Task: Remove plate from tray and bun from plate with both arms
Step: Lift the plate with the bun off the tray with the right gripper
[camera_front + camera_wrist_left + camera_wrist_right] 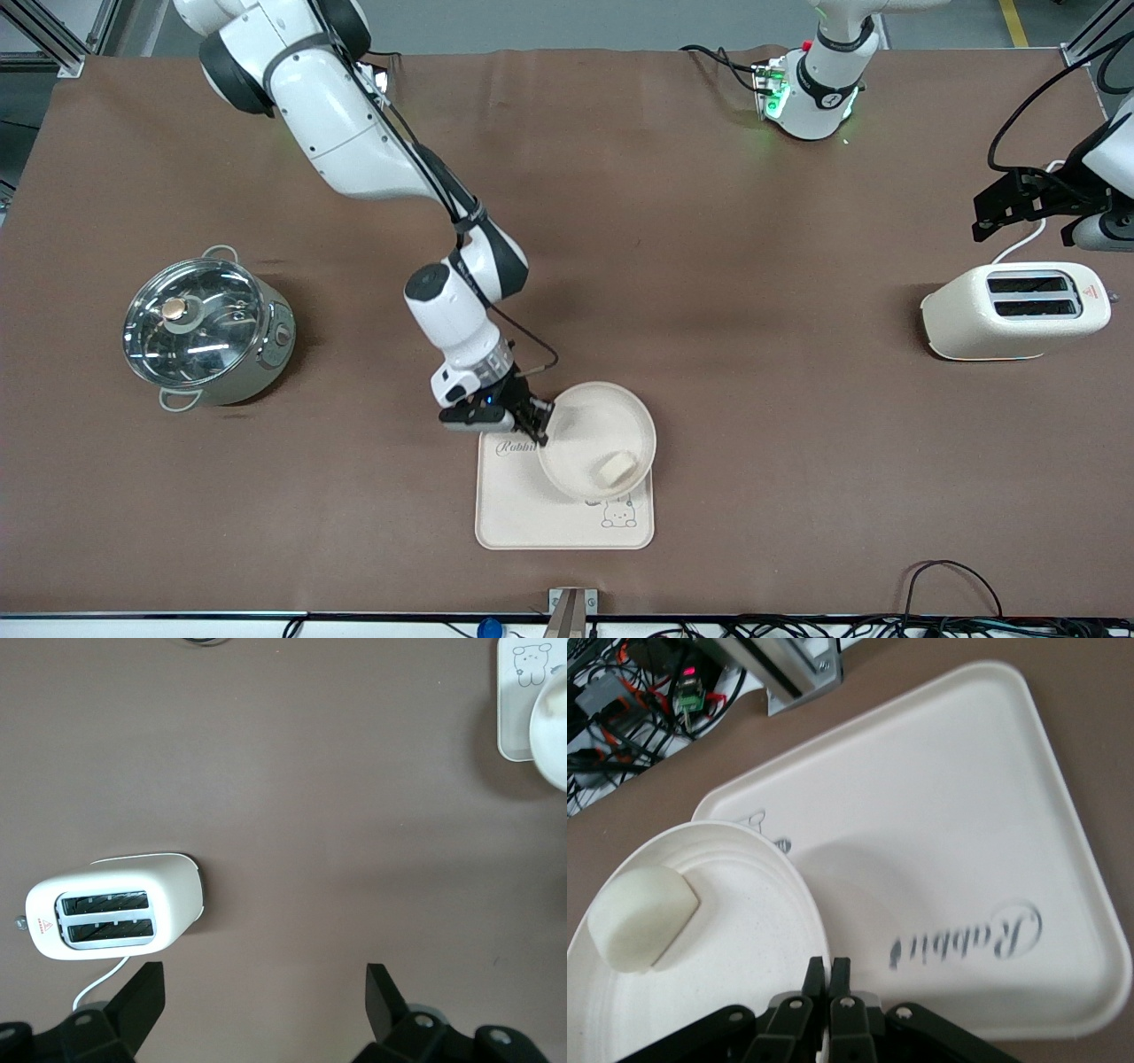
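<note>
The round cream plate (586,424) (744,930) hangs tilted over the corner of the rabbit tray (532,514) (948,842) and casts a shadow on it. The pale bun (617,468) (642,917) lies in the plate's low side. My right gripper (540,425) (827,967) is shut on the plate's rim, one finger on each face. The left gripper (997,208) (264,992) hovers open and empty over bare table beside the toaster (1014,310) (111,912). A sliver of the plate (551,722) and the tray (518,700) shows in the left wrist view.
A steel pot with a glass lid (205,328) stands toward the right arm's end of the table. The white two-slot toaster sits at the left arm's end, its cord trailing off. Cables and a metal bracket (571,611) line the table's front edge.
</note>
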Controlling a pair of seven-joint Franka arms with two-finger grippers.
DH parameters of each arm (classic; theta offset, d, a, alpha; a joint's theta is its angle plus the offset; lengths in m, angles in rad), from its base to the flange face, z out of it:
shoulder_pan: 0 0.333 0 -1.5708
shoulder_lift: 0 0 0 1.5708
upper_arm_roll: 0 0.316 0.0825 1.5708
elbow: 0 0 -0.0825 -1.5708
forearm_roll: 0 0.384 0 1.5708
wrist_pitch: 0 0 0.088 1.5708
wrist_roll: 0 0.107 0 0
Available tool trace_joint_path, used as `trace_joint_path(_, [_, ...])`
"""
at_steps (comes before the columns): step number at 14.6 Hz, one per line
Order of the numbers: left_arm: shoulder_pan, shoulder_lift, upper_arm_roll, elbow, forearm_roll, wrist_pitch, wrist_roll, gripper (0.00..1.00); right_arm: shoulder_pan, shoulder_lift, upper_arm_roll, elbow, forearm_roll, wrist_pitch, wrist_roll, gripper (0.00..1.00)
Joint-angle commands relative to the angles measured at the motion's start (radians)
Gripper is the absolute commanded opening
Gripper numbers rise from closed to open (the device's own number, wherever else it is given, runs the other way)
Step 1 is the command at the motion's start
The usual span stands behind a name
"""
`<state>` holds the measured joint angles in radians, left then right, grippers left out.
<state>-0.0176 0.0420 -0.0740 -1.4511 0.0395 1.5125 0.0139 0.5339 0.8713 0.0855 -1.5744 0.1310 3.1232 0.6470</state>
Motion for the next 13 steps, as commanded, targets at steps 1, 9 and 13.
trace_joint_path(1, [-0.009, 0.003, -0.006, 0.02, 0.022, -0.018, -0.015, 1.0, -0.003, -0.19, 0.022, -0.347, -0.007, 0.121, -0.015, 0.01])
trace_joint_path(9, [-0.002, 0.002, -0.006, 0.014, 0.022, -0.021, -0.008, 1.0, 0.023, -0.218, 0.022, -0.573, -0.013, 0.311, -0.047, 0.01])
trace_joint_path(13, [-0.004, -0.005, -0.065, 0.014, 0.019, -0.093, -0.037, 1.0, 0.024, -0.218, 0.025, -0.566, -0.01, 0.31, 0.015, 0.7])
